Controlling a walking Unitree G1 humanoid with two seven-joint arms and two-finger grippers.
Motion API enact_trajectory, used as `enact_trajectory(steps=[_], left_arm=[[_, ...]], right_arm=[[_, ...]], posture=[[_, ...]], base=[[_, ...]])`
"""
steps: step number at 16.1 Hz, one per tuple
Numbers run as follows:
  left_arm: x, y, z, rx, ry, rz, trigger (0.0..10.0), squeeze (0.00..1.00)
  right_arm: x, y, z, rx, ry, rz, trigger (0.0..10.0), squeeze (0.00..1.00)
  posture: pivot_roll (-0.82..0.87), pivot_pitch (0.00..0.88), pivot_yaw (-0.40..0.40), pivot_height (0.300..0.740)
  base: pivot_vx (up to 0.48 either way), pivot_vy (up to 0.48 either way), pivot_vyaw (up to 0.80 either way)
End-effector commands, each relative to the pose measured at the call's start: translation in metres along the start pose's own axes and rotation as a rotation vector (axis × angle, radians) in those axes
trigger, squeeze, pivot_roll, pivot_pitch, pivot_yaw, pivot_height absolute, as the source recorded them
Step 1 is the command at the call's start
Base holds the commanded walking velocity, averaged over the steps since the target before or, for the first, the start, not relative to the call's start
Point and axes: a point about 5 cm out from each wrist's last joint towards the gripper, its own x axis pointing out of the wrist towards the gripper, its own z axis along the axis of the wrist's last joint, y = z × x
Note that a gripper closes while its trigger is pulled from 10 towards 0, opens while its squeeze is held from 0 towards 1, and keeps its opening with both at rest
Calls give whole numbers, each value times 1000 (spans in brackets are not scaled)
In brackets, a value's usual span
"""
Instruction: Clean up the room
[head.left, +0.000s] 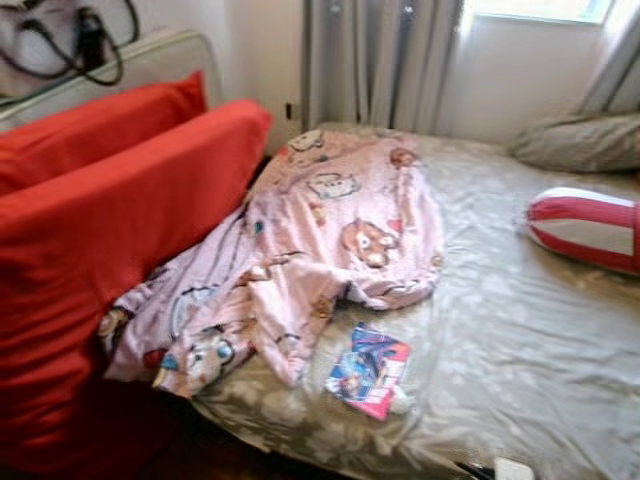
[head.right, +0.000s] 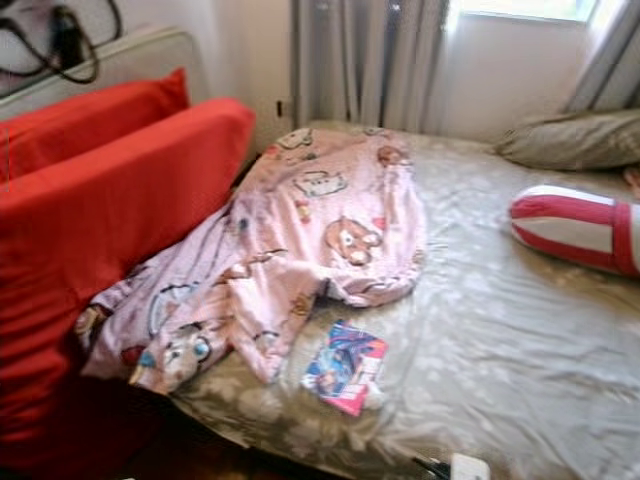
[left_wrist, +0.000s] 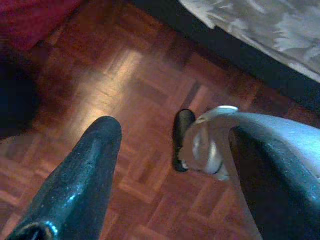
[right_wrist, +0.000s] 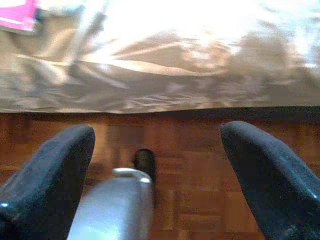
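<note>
While right claw (right_wrist: 157, 145) hangs spread, blanket (head.left: 330, 225) well apart

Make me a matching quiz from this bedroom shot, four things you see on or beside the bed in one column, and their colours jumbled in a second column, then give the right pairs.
Things:
1. cushions
2. blanket
3. bolster pillow
4. bedsheet

Colours:
A. olive-grey with a pale leafy pattern
B. plain red
C. pink with cartoon animal prints
D. red and white stripes

Pairs: 1-B, 2-C, 3-D, 4-A
</note>
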Motion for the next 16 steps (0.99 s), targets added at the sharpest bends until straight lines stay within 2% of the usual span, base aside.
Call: enact_trajectory(steps=[1,3,10,16], left_arm=[[0,1,-2,-10,15,7,10000,0],[0,1,0,8,6,7,10000,0],[0,-1,6,-16,-55,-5,10000,0],[0,2,5,19,-27,-2,10000,0]], right_arm=[[-1,-5,-4,10,20,-17,10000,0],[-1,-4,-3,19,14,-15,10000,0],[0,-3,2,39,-16,-14,10000,0],[0,-2,-1,45,-4,-16,10000,0]], posture=[[33,0,-10,740],[34,0,-9,740],[32,0,-10,740],[16,0,6,740]], base=[[0,274,0],[0,0,0],[0,0,0],[0,480,0]])
